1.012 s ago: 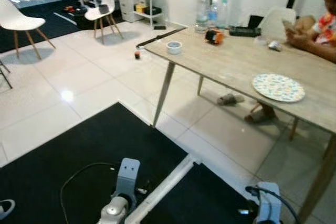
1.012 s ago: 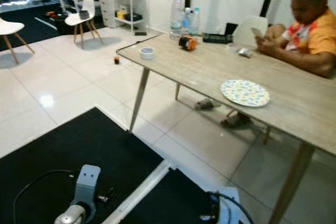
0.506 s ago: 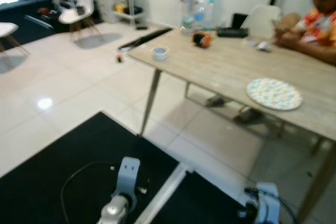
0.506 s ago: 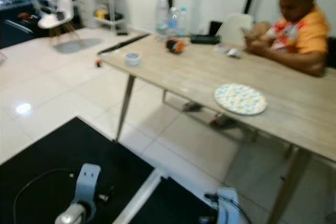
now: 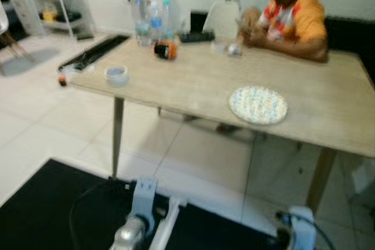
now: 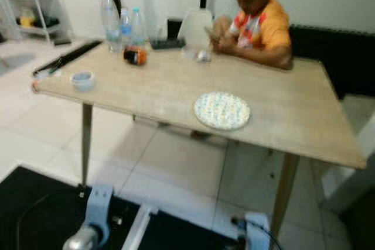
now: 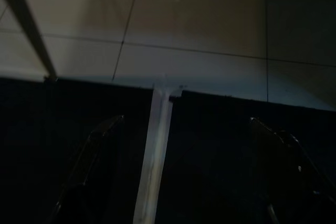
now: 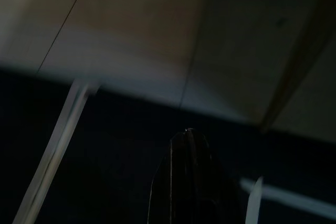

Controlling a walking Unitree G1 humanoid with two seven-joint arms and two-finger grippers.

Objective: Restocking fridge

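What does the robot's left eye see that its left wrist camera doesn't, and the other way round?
The left eye view gives the wooden table top with a patterned plate, water bottles, and a person seated behind it. The left wrist view gives the left gripper up close, its black fingers spread apart above the floor. Both take in the black mat, the pale strip across it, the tiled floor and a table leg.
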